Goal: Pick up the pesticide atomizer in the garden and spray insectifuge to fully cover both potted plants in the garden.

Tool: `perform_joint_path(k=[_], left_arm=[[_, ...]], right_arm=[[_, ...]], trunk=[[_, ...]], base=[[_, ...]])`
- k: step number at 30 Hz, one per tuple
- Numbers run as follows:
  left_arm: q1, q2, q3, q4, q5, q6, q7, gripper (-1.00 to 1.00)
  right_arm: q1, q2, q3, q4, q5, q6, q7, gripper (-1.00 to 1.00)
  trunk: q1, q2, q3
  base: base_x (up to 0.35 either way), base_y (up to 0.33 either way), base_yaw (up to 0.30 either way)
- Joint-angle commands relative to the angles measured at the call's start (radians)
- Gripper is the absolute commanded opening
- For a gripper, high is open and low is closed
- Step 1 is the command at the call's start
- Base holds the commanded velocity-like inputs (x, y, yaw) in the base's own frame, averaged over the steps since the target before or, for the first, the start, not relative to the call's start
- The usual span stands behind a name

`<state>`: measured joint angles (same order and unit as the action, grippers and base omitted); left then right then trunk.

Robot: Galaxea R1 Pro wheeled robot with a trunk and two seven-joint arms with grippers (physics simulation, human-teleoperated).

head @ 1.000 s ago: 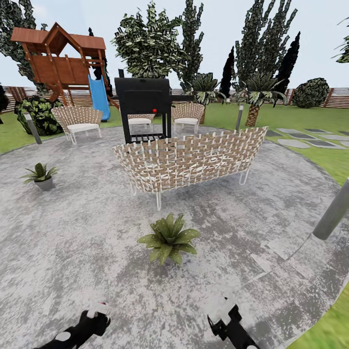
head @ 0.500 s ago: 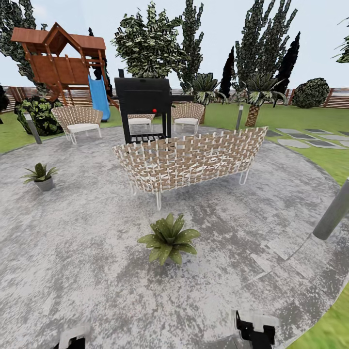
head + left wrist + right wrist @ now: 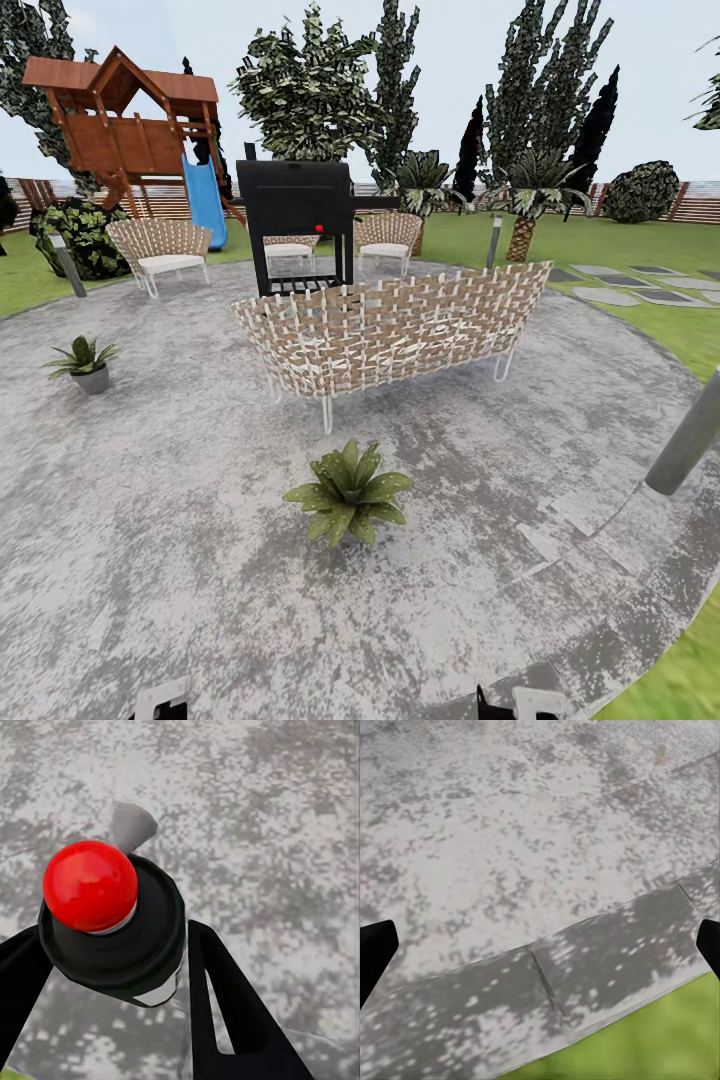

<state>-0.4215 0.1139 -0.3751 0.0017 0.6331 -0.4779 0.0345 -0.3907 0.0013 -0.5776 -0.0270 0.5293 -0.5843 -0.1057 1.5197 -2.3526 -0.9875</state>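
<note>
Mottled grey patio, leafy rosette potted plants, woven sofa.

No text, label, brand, number or sign can be read in any of the views. The black grill carries only a plain red spot, without letters. The object between the fingers of the left claw has a red round top and a black body, and no print is seen on it. The playhouse, the woven sofa and the grey pot of the far potted plant have no writing on them.
</note>
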Motion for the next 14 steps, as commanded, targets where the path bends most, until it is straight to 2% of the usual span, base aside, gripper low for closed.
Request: perform_joint_path(k=[1, 6, 9, 11, 14], left_arm=[[0.000, -0.001, -0.008, 0.000, 0.004, -0.002, 0.003, -1.00], [0.001, -0.008, -0.009, 0.000, 0.001, -0.001, 0.003, -1.00], [0.002, -0.027, -0.009, 0.001, -0.004, 0.002, -0.001, -1.00], [0.031, -0.026, -0.010, 0.001, -0.005, 0.001, 0.000, -1.00], [0.043, -0.026, -0.010, 0.000, -0.005, 0.000, 0.001, -1.00]], right_arm=[[-0.001, 0.000, -0.004, 0.001, 0.011, -0.002, -0.008, 1.00], [-0.001, 0.000, -0.004, 0.001, 0.011, -0.002, -0.008, 1.00], [-0.001, 0.000, -0.004, 0.001, 0.011, -0.002, -0.007, 1.00], [0.000, 0.000, -0.004, 0.001, 0.011, -0.002, -0.007, 1.00], [0.002, 0.000, -0.004, 0.001, 0.011, -0.002, -0.008, 1.00]], trunk=[[0.000, 0.000, -0.001], [0.000, 0.000, -0.001], [0.000, 0.000, -0.001], [0.000, 0.000, -0.001], [0.000, 0.000, -0.001]], base=[[0.000, 0.000, 0.000], [0.000, 0.000, 0.000], [0.000, 0.000, 0.000], [0.000, 0.000, 0.000], [0.000, 0.000, 0.000]])
